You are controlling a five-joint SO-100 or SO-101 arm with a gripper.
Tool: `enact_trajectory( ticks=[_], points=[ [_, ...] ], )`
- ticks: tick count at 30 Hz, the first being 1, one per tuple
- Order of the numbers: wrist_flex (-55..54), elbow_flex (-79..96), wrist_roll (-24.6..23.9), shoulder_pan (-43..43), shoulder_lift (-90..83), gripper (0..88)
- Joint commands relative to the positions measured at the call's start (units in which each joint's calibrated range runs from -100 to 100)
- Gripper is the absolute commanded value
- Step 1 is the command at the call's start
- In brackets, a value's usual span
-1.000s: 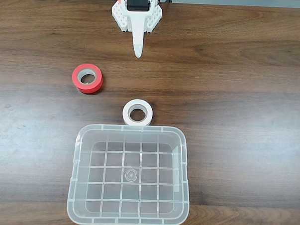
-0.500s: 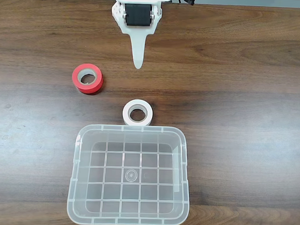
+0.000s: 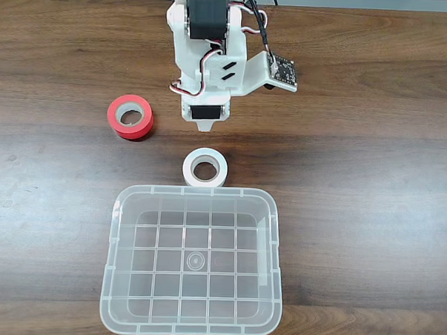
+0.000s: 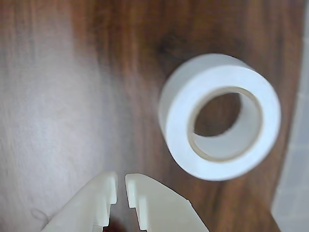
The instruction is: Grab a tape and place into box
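Note:
The white tape (image 3: 205, 168) lies flat on the wooden table, touching the far wall of the clear box (image 3: 273, 244), which holds nothing. My arm (image 3: 209, 63) leans over the table and points down just beyond the tape. In the wrist view, my gripper (image 4: 120, 177) enters from the bottom edge with its two white fingers nearly together and nothing between them. It hovers above bare wood, to the lower left of the tape (image 4: 219, 116), apart from it. A pale strip of the box (image 4: 292, 203) runs along the right edge of that view.
A red roll of tape (image 3: 130, 116) with a grey core lies to the left of the arm in the fixed view. Wide bare wood stretches on both sides of the box. Cables lie at the table's far edge.
The arm has swung forward from the table's far edge and tipped down, so that its wrist now hangs just beyond the white tape. Both tapes and the box stay put.

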Motion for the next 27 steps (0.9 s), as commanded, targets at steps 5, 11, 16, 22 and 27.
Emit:
enact_trajectory(
  ticks=[5,11,16,22,27],
  points=[
    [-6.07,-5.74,3.24,0.57,2.18,1.3],
    [-8.81,-5.13,3.35,0.79,2.26,1.8],
    [-8.63,-4.78,3.40,1.08,2.26,11.7],
    [-8.38,-4.78,4.77,3.05,2.42,15.9],
    [-8.98,-4.78,6.41,3.20,7.65,16.4]
  ],
)
